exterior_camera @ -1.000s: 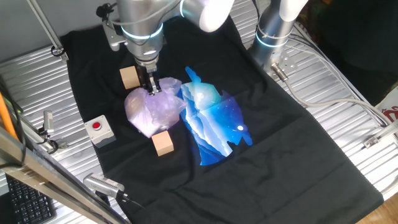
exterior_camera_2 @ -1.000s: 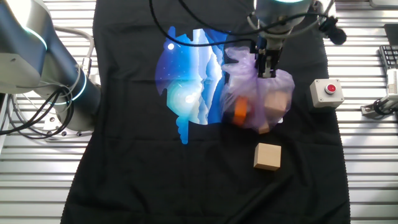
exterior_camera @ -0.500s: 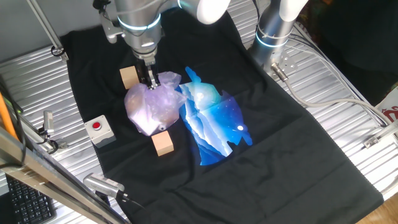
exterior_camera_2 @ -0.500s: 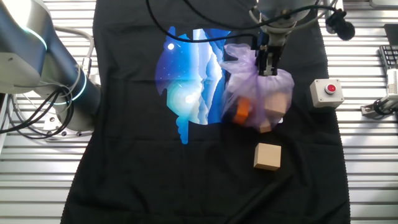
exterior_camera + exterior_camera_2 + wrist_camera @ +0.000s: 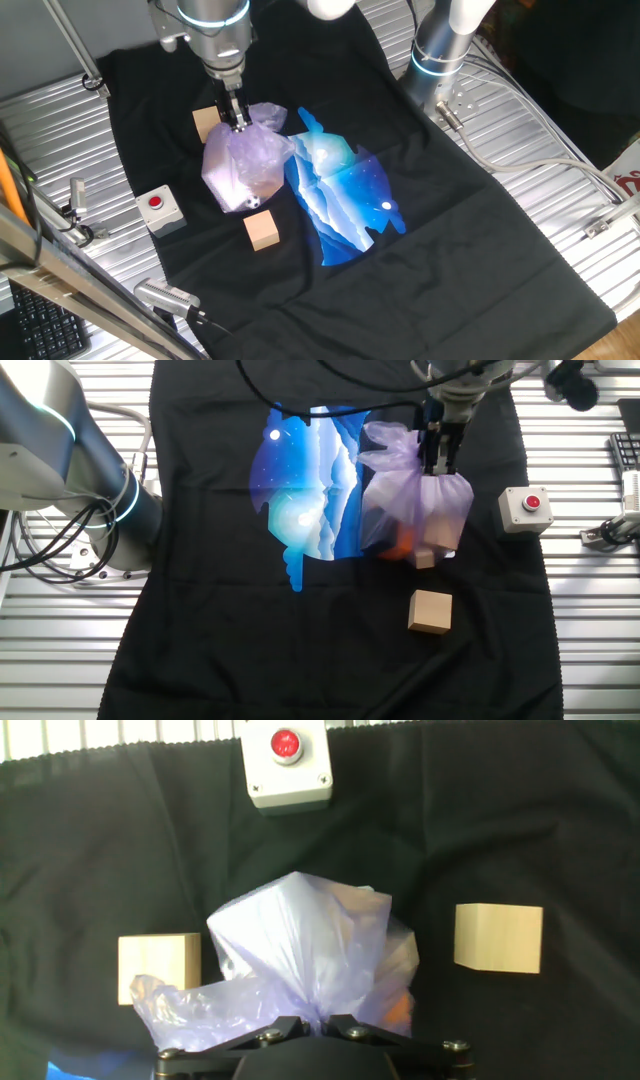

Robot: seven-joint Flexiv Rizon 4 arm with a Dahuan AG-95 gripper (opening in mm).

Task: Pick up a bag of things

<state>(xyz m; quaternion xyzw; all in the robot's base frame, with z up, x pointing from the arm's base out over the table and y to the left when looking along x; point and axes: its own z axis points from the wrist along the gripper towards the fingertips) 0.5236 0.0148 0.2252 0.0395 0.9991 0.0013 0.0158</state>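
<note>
The bag of things (image 5: pixel 243 170) is a pale purple, wrinkly plastic bag with tan and orange blocks showing through. It hangs stretched tall from my gripper (image 5: pixel 237 121), which is shut on its gathered top. In the other fixed view the bag (image 5: pixel 422 515) hangs below the gripper (image 5: pixel 438 464), its bottom close to the black cloth. In the hand view the bag (image 5: pixel 305 955) bulges out from between the closed jaws of the gripper (image 5: pixel 315 1023).
Two bare tan wooden cubes lie on the black cloth, one behind the bag (image 5: pixel 206 124) and one in front (image 5: pixel 263 231). A white box with a red button (image 5: pixel 160 208) stands at the cloth's left edge. A blue-and-white print (image 5: pixel 345 190) lies right of the bag.
My gripper has risen with the bag's top in it. The bag has been pulled up and stretched taller.
</note>
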